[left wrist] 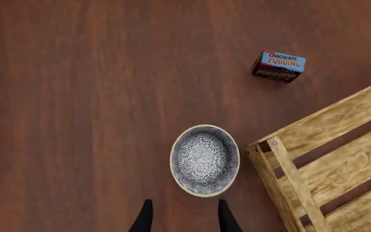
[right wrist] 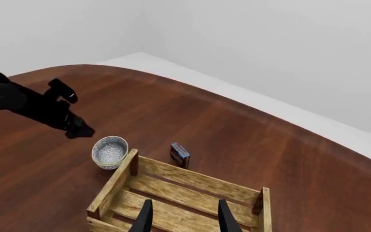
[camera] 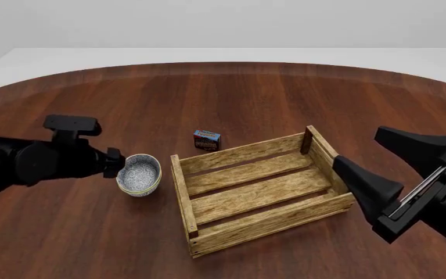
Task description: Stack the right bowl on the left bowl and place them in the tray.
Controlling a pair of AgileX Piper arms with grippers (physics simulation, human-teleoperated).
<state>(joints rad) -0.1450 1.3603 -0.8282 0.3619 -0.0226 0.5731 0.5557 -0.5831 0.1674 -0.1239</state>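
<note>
Only one bowl spot shows. A speckled whitish-grey bowl [camera: 139, 174] stands on the table just left of the tray [camera: 180, 192]. Its side shows a single rim. It also shows in the left wrist view [left wrist: 204, 160] and the right wrist view [right wrist: 110, 152]. My left gripper [camera: 117, 165] hangs open and empty above the bowl's left side, its fingertips [left wrist: 145, 215] apart. My right gripper [camera: 356, 149] is open and empty, raised over the tray's right end [right wrist: 198, 180].
A small dark blue-red chocolate pudding box [camera: 207, 140] stands on the table just behind the tray's left end; it also shows in the left wrist view [left wrist: 279, 66]. The table is dark wood and rounded at the back.
</note>
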